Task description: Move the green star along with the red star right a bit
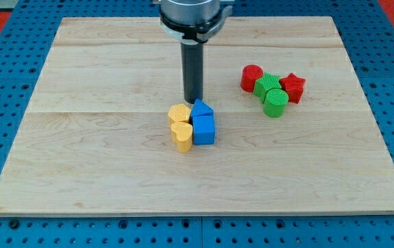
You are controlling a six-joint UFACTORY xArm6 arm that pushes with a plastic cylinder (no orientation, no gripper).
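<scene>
My tip (193,100) is down on the wooden board (100,172) near the middle, and since it's just a bare rod there's nothing to open or close and it isn't holding anything. Right at its 6 o'clock, basically touching, sits the blue triangle-ish block (201,108), with the blue cube (204,129) tucked in just below that. At about 7 o'clock from my tip is the yellow block (179,114), looks roughly hexagonal, and under it the yellow heart (182,136); all four are packed together in one little clump. The stuff the task cares about is well apart, out at roughly 3 o'clock from my tip toward the view's right: the green star (266,85) is wedged in the middle of a second clump, with the red star (293,87) touching it at its 3 o'clock. The red cylinder (251,77) sits at the green star's 10 o'clock, and the green cylinder (275,102) at its 5 o'clock, both pressed up against it.
</scene>
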